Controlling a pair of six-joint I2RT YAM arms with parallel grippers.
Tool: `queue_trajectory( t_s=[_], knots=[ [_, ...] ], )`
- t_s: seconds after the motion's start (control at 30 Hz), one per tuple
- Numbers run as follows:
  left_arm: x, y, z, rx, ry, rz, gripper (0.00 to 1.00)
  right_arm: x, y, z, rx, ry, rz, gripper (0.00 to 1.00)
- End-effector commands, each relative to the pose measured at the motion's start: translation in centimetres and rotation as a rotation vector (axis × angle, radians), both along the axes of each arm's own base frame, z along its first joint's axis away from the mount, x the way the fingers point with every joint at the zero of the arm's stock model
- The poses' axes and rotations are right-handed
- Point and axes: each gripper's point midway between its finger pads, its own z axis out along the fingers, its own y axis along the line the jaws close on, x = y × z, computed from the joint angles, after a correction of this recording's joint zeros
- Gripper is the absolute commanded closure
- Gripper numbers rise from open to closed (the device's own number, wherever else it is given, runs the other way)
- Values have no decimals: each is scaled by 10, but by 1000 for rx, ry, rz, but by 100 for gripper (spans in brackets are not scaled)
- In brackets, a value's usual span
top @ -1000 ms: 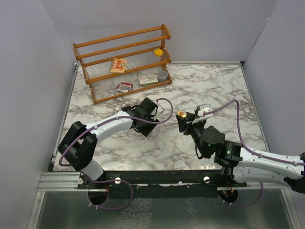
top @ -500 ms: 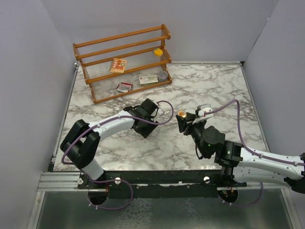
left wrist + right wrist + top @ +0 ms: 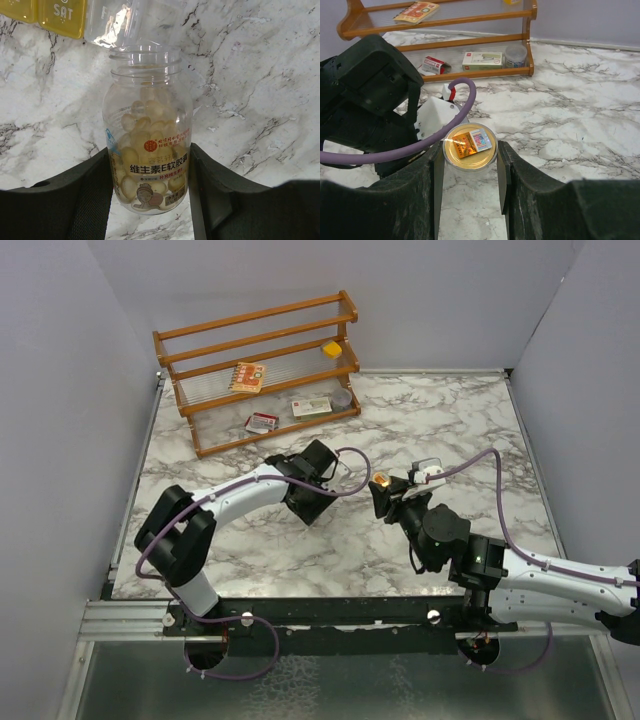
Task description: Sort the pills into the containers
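My left gripper (image 3: 150, 162) is shut on a clear, uncapped bottle (image 3: 147, 100) half full of pale yellow pills (image 3: 145, 127). The bottle's mouth points at a yellow pill box (image 3: 60, 17) at the top left of the left wrist view. One compartment is marked SAT, and a clear lid (image 3: 112, 25) stands flipped open beside it. My right gripper (image 3: 470, 150) is shut on a round gold-topped cap (image 3: 469, 144) with a sticker, held above the marble. In the top view the left gripper (image 3: 318, 478) and the right gripper (image 3: 386, 486) face each other mid-table, a short gap apart.
A wooden rack (image 3: 200, 337) stands at the back left. It holds printed card packets (image 3: 247, 376), a round grey tin (image 3: 342, 398) and a small yellow piece (image 3: 332, 348). Grey walls close in both sides. The left arm's purple cable (image 3: 420, 145) crosses in front of my right gripper.
The left gripper has stayed in place with the bottle. The right arm and the cap have not moved.
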Motion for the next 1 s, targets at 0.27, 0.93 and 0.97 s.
queue_trajectory(
  t_s=[0.27,0.93,0.97],
  knots=[
    [-4,-1,-5,99,37,-39,100,1,-6,4,15,-10,-24,99],
    [7,3,9,219,27,-36,100,1,-8,-1,15,-7,-30,99],
    [8,4,9,228,25,-32,100,1,-9,-1,14,-6,-35,99]
  ],
)
